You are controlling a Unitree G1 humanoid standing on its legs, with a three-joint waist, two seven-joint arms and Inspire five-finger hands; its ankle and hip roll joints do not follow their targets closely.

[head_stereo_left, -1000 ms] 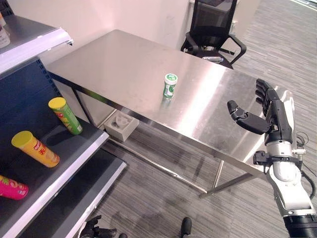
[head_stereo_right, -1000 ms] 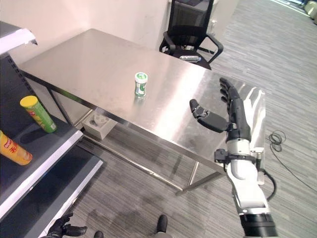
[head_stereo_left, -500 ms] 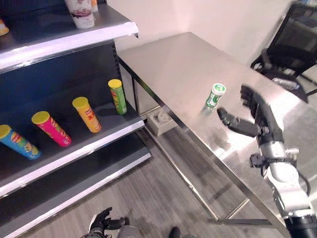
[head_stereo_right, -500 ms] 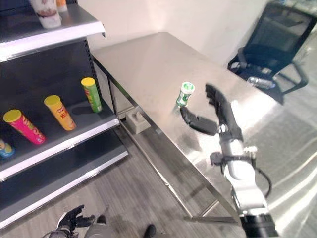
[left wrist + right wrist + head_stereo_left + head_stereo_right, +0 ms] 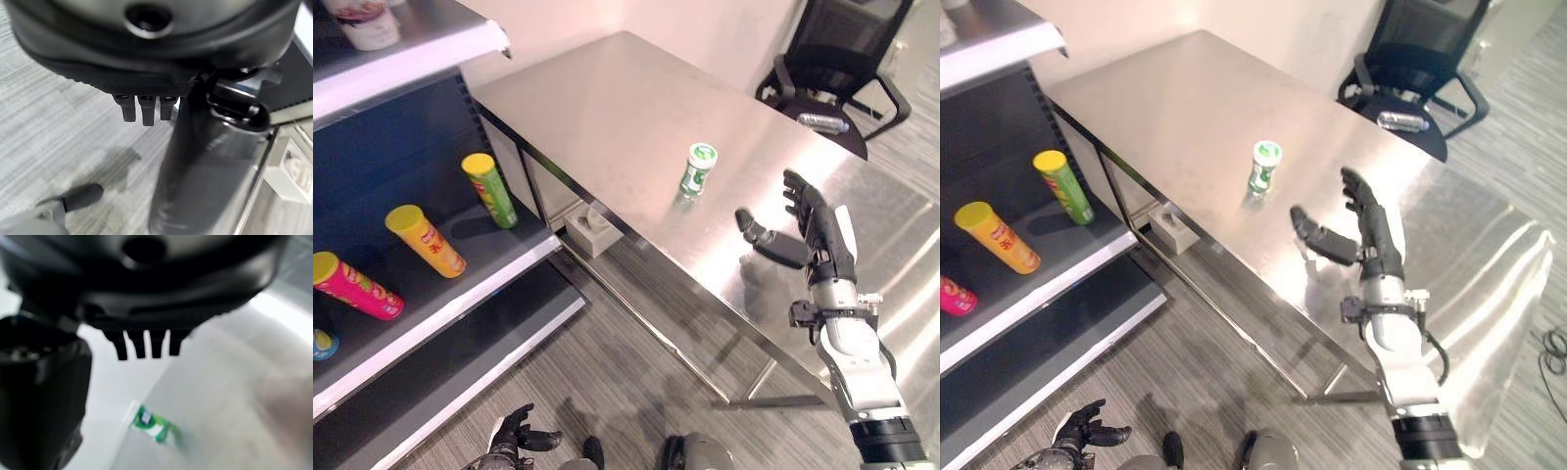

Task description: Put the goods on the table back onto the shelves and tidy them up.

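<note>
Left eye view: my right hand point(image 5: 806, 238) hangs over the table point(image 5: 607, 108), fingers straight and thumb spread wide, holding nothing. The bottle point(image 5: 697, 168) stands upright on the table, near my hand but apart from it, on its far side toward the shelf point(image 5: 440, 284). To take it well I judge I should bring the palm level with the bottle's body, keeping the thumb wide until it sits between thumb and fingers. It is narrow and looks easy to knock over.

Right eye view: the same gap shows between thumb and bottle point(image 5: 1263, 165). On the shelf, beyond the table's end from the bottle, tall cans point(image 5: 1062, 185) stand upright with room between them.

Left wrist view: my left hand point(image 5: 146, 73) hangs low over the floor, fingers relaxed, empty.

Right wrist view: my right hand's fingers point(image 5: 146, 345) point out straight, and the bottle point(image 5: 152, 425) shows past them, untouched.
</note>
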